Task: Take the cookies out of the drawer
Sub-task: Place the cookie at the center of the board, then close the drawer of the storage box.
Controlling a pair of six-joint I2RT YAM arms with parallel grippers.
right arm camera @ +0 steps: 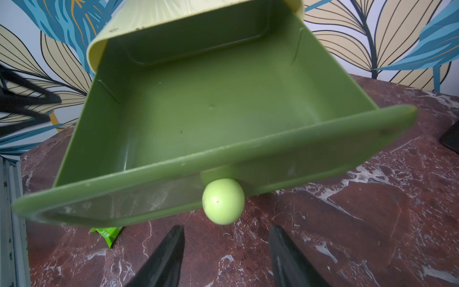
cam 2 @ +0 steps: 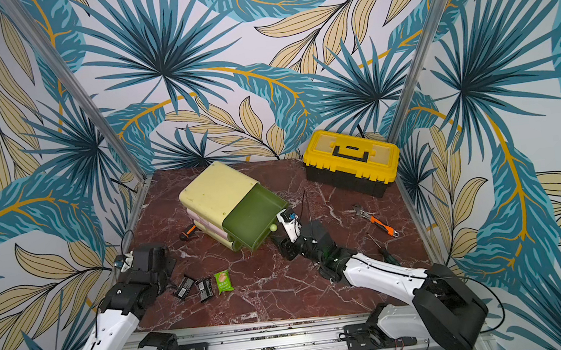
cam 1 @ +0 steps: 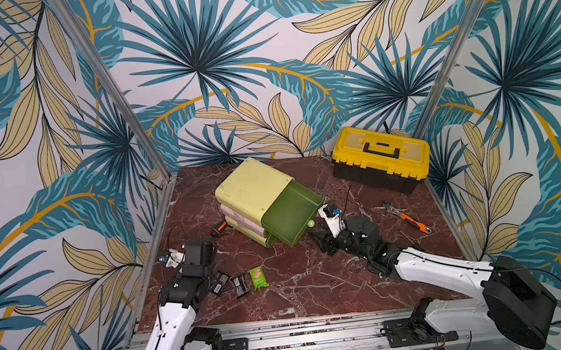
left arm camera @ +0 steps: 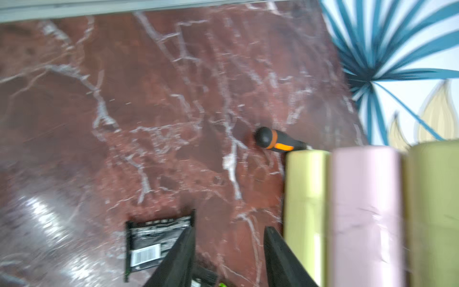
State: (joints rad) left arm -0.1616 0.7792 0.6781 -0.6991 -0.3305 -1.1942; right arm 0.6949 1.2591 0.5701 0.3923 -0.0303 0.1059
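The drawer unit is sitting mid-table, its top drawer sticking out. The toolbox is standing behind-right, the wrench lying before it. Three cookies are lying abreast front-left of the unit.

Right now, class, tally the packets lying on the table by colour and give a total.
black packets: 2
green packet: 1
Total: 3

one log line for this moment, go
drawer: open, empty | cookies: three on table | left gripper: open | right gripper: open, facing knob
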